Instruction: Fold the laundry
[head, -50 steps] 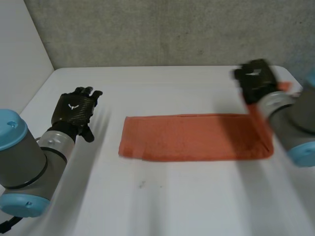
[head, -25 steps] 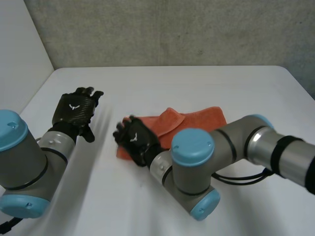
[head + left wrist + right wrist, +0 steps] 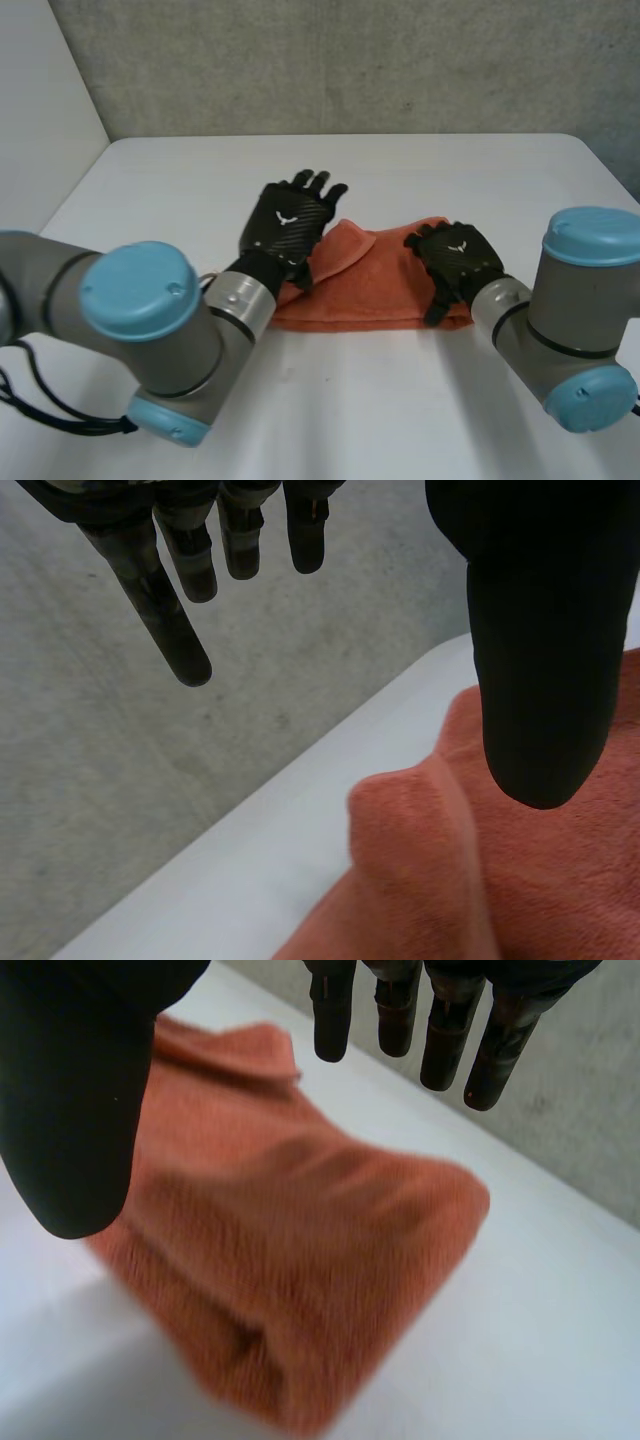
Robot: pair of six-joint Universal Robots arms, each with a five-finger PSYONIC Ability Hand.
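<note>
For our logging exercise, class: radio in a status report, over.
Left hand open over orange towel, left end. Right hand open over right end. Towel folded over, top layer rumpled. Nothing in the way.

No legible text, numbers or brand names. A white winged emblem (image 3: 287, 215), without lettering, is printed on the back of the left hand (image 3: 290, 228); the right hand (image 3: 458, 262) carries the same mark.
</note>
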